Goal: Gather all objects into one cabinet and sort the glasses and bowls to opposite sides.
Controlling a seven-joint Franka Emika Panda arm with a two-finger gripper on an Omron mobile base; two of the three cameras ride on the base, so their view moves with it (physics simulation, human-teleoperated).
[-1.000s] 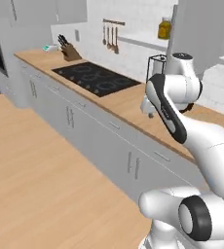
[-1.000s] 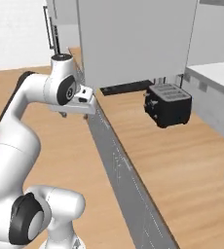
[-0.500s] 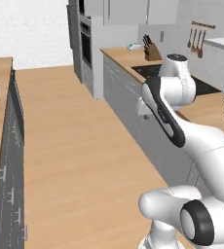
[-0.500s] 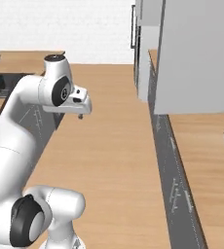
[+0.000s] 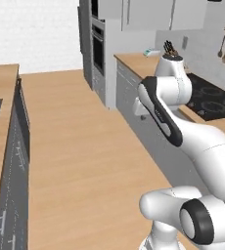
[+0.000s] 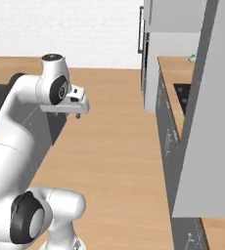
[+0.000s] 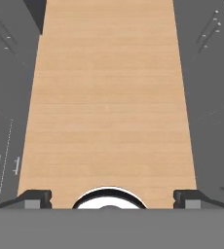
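The gripper point(image 7: 112, 197) is held wide open and empty above the wooden floor point(image 7: 109, 97). No cups or bowls are seen here. They are judged rigid, light and breakable, best taken by the rim.

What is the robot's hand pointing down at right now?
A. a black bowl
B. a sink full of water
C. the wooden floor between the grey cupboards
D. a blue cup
C: in the hand view the open gripper holds nothing and looks down on bare wooden floor with grey cupboards on both sides.
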